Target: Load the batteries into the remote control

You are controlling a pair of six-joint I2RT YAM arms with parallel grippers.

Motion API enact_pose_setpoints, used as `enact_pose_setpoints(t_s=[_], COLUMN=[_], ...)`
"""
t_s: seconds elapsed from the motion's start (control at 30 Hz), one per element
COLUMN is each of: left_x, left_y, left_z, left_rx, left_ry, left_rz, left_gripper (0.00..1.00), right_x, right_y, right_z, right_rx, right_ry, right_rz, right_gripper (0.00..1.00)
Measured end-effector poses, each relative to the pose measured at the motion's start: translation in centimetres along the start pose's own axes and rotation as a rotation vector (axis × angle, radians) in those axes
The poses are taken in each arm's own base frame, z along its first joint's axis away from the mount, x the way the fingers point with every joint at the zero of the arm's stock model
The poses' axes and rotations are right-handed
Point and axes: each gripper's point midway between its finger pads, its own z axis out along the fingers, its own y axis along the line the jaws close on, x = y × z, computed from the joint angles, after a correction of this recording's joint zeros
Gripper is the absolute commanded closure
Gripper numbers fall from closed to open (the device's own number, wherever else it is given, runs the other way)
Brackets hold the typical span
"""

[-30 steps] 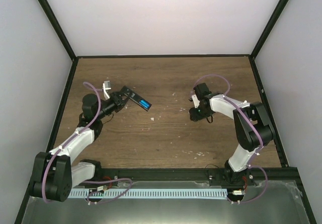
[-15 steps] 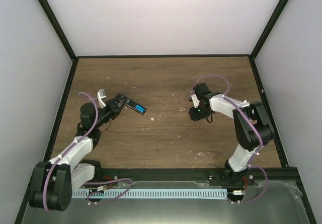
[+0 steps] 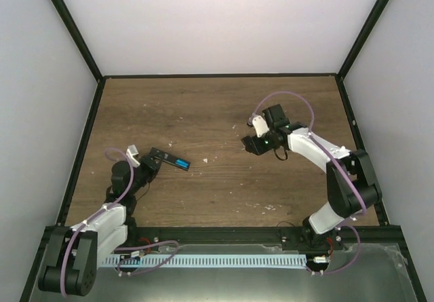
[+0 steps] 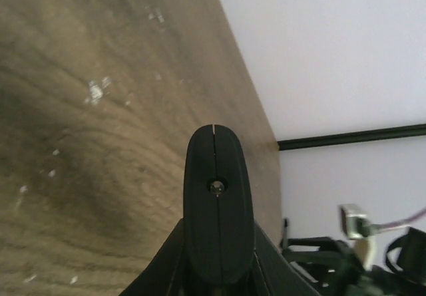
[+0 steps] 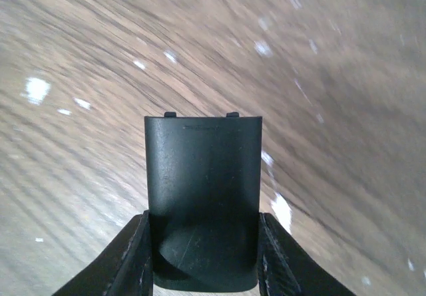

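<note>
My left gripper [image 3: 149, 165] is shut on one end of the black remote control [image 3: 169, 159], which sticks out to the right above the wood. Bright-blue batteries [image 3: 182, 162] show in its open back. In the left wrist view the remote [image 4: 218, 229] is seen end-on between the fingers, and the batteries are hidden. My right gripper [image 3: 250, 144] is shut on the small black cover piece [image 5: 203, 189], held above the table right of centre. The cover is barely visible in the top view.
Small white specks of debris [image 3: 207, 159] dot the wooden table [image 3: 217, 105]. Black frame rails [image 3: 87, 132] run along the table's left and right edges, with white walls behind. A cable tray [image 3: 217, 260] lies along the near edge.
My left arm has drawn back toward the near left, carrying the remote with it. My right gripper has moved left and slightly away, now holding the cover piece.
</note>
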Motion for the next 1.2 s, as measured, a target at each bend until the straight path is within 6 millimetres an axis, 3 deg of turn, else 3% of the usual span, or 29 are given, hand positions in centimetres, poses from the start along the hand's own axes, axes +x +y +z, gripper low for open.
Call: enact_pose_setpoints(t_s=[0.13,0.4,0.6,0.77,0.9,1.2], left_x=[0.6,-1.5,-2.1,-1.9,-1.8,0.5], left_y=[1.4,-1.8,-3.6,-4.0,-3.3,1.2], left_z=[0.0,-0.2,-1.0,-1.5,-1.5,0.3], left_rx=[-0.026,0.098,0.155,0.156,0.125,-0.006], left_ry=[0.01,-0.086,-0.125,-0.127,-0.123,0.015], left_rz=[-0.024,0.011,0.066,0.117,0.134,0.1], left_gripper=[1.0,1.0,1.0,1.0,1.0,1.0], right_x=[-3.0,-5.0,-5.3,-5.0,-5.9,-6.7], right_y=[3.1,8.3,12.0,13.2,13.4,13.7], right_z=[-1.7,-2.5,-1.9,-0.6,-0.1,0.4], right_rx=[-0.09,-0.249,-0.358,-0.399,-0.401,-0.399], right_ry=[-0.13,-0.237,-0.276,-0.265,-0.272,-0.278], right_rz=[-0.108,-0.278,-0.41,-0.471,-0.51,-0.547], right_gripper=[0.76,0.76,0.76,0.76,0.76,0.76])
